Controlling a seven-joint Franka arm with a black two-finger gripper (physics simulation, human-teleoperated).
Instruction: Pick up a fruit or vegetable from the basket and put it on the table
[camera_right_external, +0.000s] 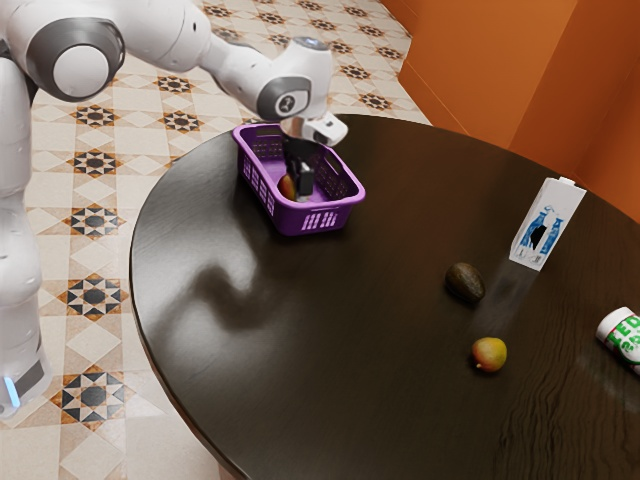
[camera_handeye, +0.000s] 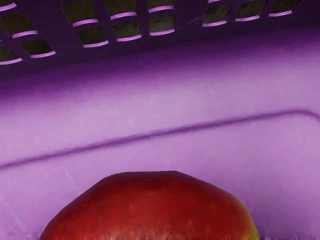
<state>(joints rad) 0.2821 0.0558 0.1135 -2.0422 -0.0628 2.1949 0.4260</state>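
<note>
Purple, the basket is seen in the exterior view at the table's eleven o'clock, the gripper lowered inside beside the red fruit; whether spread or closed cannot be told. In the wrist view, the fruit is backed by the basket's floor.

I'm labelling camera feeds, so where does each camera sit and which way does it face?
Exterior view: beside the arm, looking down across the round dark table; arm and black gripper show.
Wrist view: on my hand, facing into the purple basket, toward its floor and perforated wall.
Shared: the basket and a red fruit inside.
</note>
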